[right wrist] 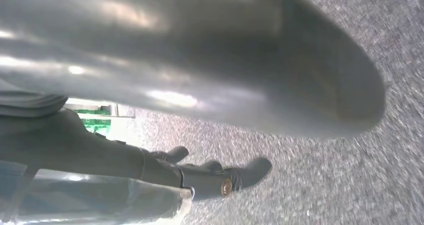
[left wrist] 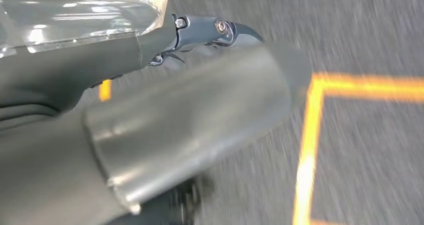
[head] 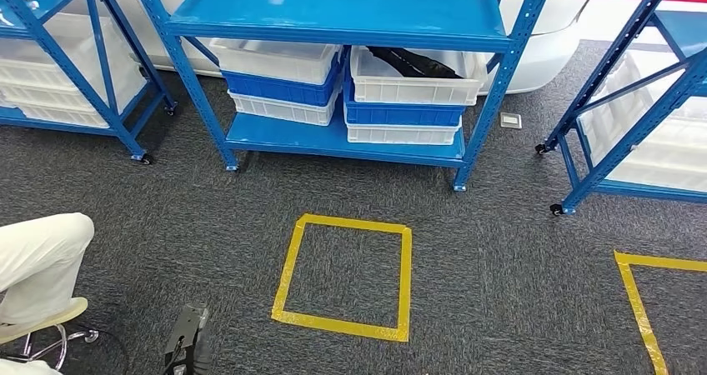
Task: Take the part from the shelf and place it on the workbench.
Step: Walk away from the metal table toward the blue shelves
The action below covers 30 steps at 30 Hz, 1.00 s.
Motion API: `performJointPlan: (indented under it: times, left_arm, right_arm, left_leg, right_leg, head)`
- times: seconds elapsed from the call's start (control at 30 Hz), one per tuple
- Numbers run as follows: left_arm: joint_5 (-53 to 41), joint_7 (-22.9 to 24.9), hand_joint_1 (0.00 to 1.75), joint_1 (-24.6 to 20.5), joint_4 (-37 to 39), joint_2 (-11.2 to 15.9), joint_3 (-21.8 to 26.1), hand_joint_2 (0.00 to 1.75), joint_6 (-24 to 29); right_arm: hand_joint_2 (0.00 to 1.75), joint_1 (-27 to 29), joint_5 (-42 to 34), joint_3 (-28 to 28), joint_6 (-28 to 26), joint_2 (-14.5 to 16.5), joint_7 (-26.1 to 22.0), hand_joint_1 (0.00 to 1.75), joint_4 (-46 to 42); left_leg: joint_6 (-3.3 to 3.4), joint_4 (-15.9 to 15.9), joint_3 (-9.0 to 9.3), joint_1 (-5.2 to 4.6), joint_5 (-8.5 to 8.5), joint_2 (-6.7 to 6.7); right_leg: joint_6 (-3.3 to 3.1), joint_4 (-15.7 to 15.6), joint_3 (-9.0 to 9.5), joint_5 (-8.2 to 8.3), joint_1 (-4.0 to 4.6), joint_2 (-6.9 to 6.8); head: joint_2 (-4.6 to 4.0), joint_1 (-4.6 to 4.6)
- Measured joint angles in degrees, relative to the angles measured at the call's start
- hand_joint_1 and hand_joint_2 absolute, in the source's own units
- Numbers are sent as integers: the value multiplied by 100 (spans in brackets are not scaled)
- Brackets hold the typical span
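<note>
A black part (head: 414, 62) lies in a white bin (head: 417, 83) stacked on blue and white bins, on the lower level of the blue shelf (head: 350, 12) straight ahead. My left hand (head: 187, 342) hangs low by the carpet, far short of the shelf. In the left wrist view my left hand (left wrist: 175, 115) has its thumb and dark fingers (left wrist: 220, 29) stretched out and holds nothing. In the right wrist view my right hand (right wrist: 200, 65) hangs over the grey carpet, its fingers (right wrist: 215, 177) apart and empty.
A yellow tape square (head: 288, 267) marks the carpet before the shelf, and a second one (head: 638, 304) lies at the right. More blue shelves with white bins stand left (head: 50, 67) and right (head: 642, 117). A person's leg (head: 42, 258) and a stool (head: 50, 337) are at the lower left.
</note>
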Motion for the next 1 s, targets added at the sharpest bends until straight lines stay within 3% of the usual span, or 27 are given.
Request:
performJointPlan:
  times: [0.07,0.27,0.5,0.57,0.63,0.7,0.73,0.77,0.83,0.87,0.9,1.0]
  left_arm:
    - [206,-40,0,85,-15,1,-159,0,24]
    - [444,-110,0,199,-30,16,-399,0,144]
    - [489,-121,0,232,-37,28,-469,0,152]
    - [490,-127,0,239,-44,25,-486,0,152]
    - [493,-132,0,245,-44,24,-506,0,152]
    - [505,-132,0,252,-40,26,-518,0,151]
    - [521,-134,0,253,-35,27,-524,0,149]
    - [549,-139,0,253,-28,29,-534,0,147]
    - [623,-159,0,245,-11,36,-563,0,148]
    - [661,-169,0,239,-3,42,-575,0,157]
    - [703,-185,0,228,7,57,-582,0,175]
    - [856,-349,0,94,265,271,-568,0,201]
  right_arm:
    - [0,-11,15,0,2,8,0,0,0]
    - [0,-53,41,0,2,22,0,0,0]
    - [0,-89,58,2,2,56,0,0,-5]
    - [0,-104,58,2,2,57,-3,0,-11]
    - [0,-109,58,2,3,51,-4,0,-11]
    - [0,-104,60,2,4,41,-1,0,-11]
    - [0,-103,63,2,4,39,2,0,-11]
    - [0,-106,67,2,4,37,5,0,-11]
    - [0,-116,81,4,4,35,10,0,-11]
    - [0,-123,88,5,4,38,11,0,-11]
    - [0,-129,99,8,5,43,10,0,-11]
    - [0,-149,144,26,23,54,7,0,-11]
  left_leg:
    - [36,-16,8,7,7,8]
    - [22,-44,24,19,9,20]
    - [53,-125,63,16,10,23]
    - [41,-289,171,63,77,29]
    - [29,-348,214,88,109,32]
    - [15,-342,214,92,103,26]
    - [0,-336,217,97,93,19]
    - [-23,-320,222,107,78,9]
    - [-102,-253,221,126,23,-11]
    - [-145,-215,211,121,-7,-17]
    - [-183,-178,199,110,-38,-21]
    - [-246,-143,178,102,-75,-30]
  right_leg:
    - [-11,0,-2,0,19,6]
    - [-97,-1,3,-7,38,6]
    - [-78,-46,25,-9,47,-3]
    - [-85,186,-74,-140,79,-13]
    - [-109,858,-415,-428,67,-16]
    - [-69,1413,-732,-587,40,-17]
    - [-13,1403,-751,-532,20,-17]
    - [61,1149,-645,-384,-6,-18]
    - [188,361,-279,-47,-61,-11]
    - [207,98,-155,50,-62,-1]
    - [173,-20,-96,84,-54,9]
    - [-45,-8,-86,79,-13,13]
  head:
    - [0,3]
    - [0,3]
    - [0,5]
    - [0,14]
    - [0,24]
    - [0,33]
    - [0,36]
    - [0,39]
    - [0,44]
    - [0,53]
    - [0,54]
    - [0,38]
